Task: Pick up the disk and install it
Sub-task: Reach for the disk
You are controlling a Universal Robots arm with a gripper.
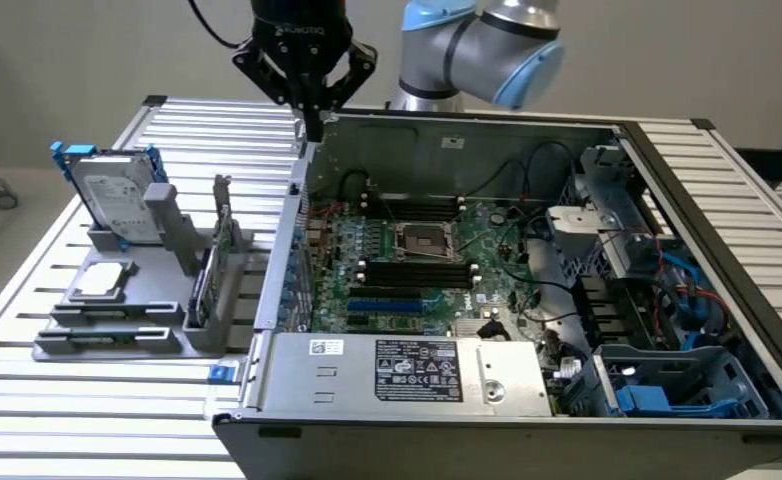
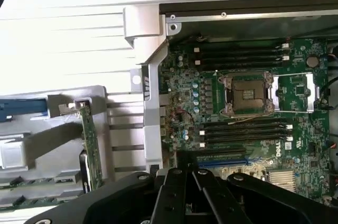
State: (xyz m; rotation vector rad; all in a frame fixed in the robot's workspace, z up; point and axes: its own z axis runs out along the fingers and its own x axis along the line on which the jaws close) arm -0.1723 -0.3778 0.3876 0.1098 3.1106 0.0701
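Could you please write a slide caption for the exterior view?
Shut gripper poised by the wall of the open computer case; the blue-framed disk stands in the grey rack beside it.

Robotics lab bench
A slatted aluminium counter [image 1: 84, 420] carries an opened PC case [image 1: 498, 145] with a bare motherboard [image 1: 418, 260] and a grey parts rack [image 1: 104, 340] beside it; a robot arm [image 1: 498, 50] rises behind, against a plain wall.

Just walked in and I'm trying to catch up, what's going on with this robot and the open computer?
A robot arm's gripper hangs shut and empty above the far corner of the open computer case, on the exterior view's left. The disk, in its blue carrier, stands upright in a grey rack beside the case, not yet picked up.
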